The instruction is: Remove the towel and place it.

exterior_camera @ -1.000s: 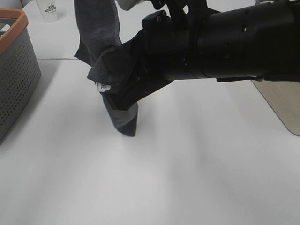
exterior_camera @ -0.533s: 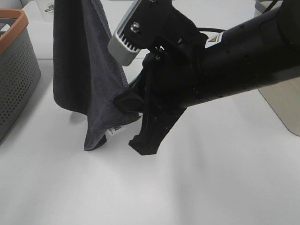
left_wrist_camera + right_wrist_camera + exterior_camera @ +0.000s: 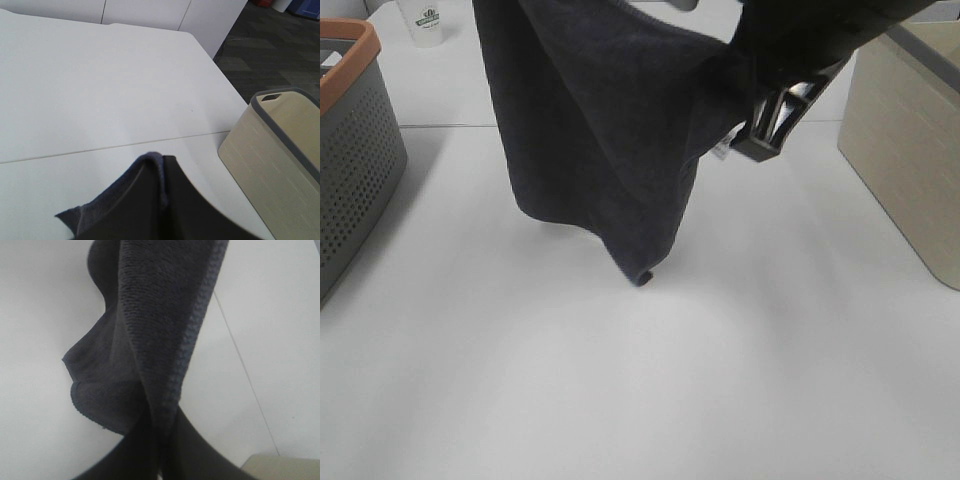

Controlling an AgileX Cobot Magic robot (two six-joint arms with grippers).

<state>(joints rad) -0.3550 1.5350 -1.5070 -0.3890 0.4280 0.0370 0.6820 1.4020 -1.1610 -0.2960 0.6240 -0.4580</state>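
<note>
The dark charcoal towel [image 3: 600, 130] hangs spread in the air over the white table [image 3: 770, 350]. Its lowest corner hangs just above the table or touches it. A small white tag [image 3: 721, 150] shows at its right edge. My right gripper [image 3: 760, 120] is shut on the towel's upper right corner. In the right wrist view the gripper [image 3: 161, 440] pinches the hemmed towel [image 3: 150, 315]. My left gripper [image 3: 164, 172] is shut on a fold of the towel [image 3: 90, 217]. In the exterior view the left gripper is out of frame above the towel's upper left.
A grey perforated basket with an orange rim [image 3: 350, 140] stands at the left edge. A beige bin [image 3: 905, 150] stands at the right, and it also shows in the left wrist view [image 3: 280, 165]. A white cup [image 3: 427, 22] is at the back left.
My right arm has swung up and to the right with its towel corner. The towel has gone from a bunched hang to a wide spread sheet.
</note>
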